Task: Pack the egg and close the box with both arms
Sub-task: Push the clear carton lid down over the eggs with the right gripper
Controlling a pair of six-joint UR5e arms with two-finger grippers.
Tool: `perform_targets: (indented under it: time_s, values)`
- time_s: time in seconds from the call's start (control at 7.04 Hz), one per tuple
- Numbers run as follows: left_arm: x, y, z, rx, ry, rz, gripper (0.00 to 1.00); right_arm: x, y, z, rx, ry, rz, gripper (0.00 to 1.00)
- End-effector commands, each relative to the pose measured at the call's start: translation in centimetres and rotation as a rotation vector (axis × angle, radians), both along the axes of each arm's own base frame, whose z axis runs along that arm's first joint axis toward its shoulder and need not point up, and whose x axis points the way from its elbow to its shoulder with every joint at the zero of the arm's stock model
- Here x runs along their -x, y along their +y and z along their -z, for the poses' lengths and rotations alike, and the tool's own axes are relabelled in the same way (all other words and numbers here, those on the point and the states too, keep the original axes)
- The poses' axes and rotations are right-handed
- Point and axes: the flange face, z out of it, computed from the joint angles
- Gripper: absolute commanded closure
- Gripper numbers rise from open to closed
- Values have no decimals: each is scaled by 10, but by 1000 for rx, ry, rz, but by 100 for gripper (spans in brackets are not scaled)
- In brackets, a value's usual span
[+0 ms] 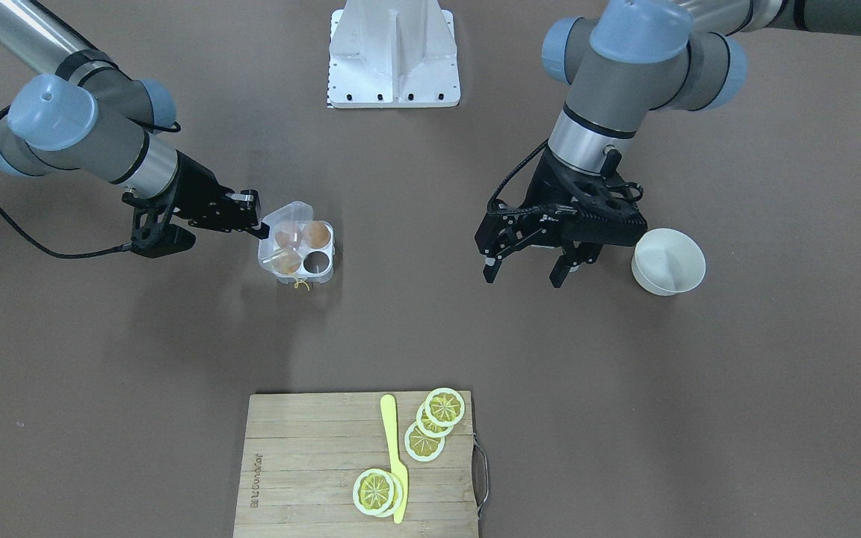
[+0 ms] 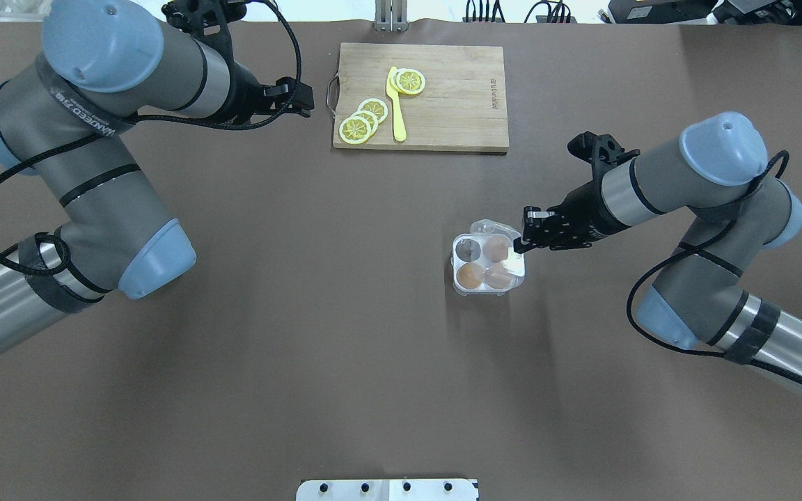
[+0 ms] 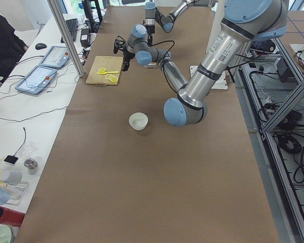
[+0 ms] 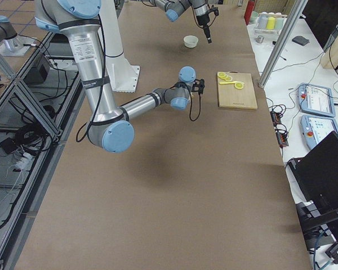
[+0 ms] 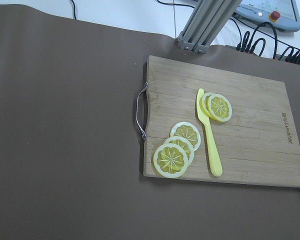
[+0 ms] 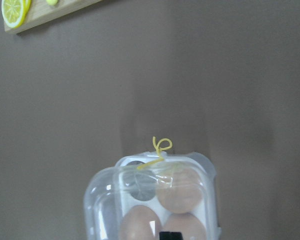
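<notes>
The clear box (image 1: 297,250) stands on the brown table and holds three brown eggs; one egg (image 1: 317,234) lies bare beside an empty cell (image 1: 318,261). The box also shows in the overhead view (image 2: 488,262) and the right wrist view (image 6: 155,200). Its lid (image 1: 288,223) tilts partly over the cells, and the yellow string (image 6: 160,147) hangs at the far edge. My right gripper (image 1: 257,226) is shut at the lid's edge. My left gripper (image 1: 524,275) is open and empty, above the table next to a white bowl (image 1: 668,261).
A wooden cutting board (image 2: 457,104) with lemon slices (image 2: 363,120) and a yellow knife (image 2: 396,104) lies at the table's far side. The white base block (image 1: 393,56) stands at the robot's side. The bowl is hidden under my left arm in the overhead view.
</notes>
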Motion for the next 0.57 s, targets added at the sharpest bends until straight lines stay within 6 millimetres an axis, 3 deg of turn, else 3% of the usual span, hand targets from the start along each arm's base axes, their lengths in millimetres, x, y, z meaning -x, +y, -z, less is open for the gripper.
perform_targets:
  time_s: [0.0, 0.28, 0.43]
  values:
    - [2, 1, -6, 4, -3, 1, 3, 20, -14, 48, 22, 9, 0, 100]
    - [3, 3, -5, 2, -1, 1, 3, 24, -17, 62, 26, 14, 0, 100]
    - [4, 3, -9, 4, -5, 1, 3, 11, -28, 63, 35, 23, -25, 59]
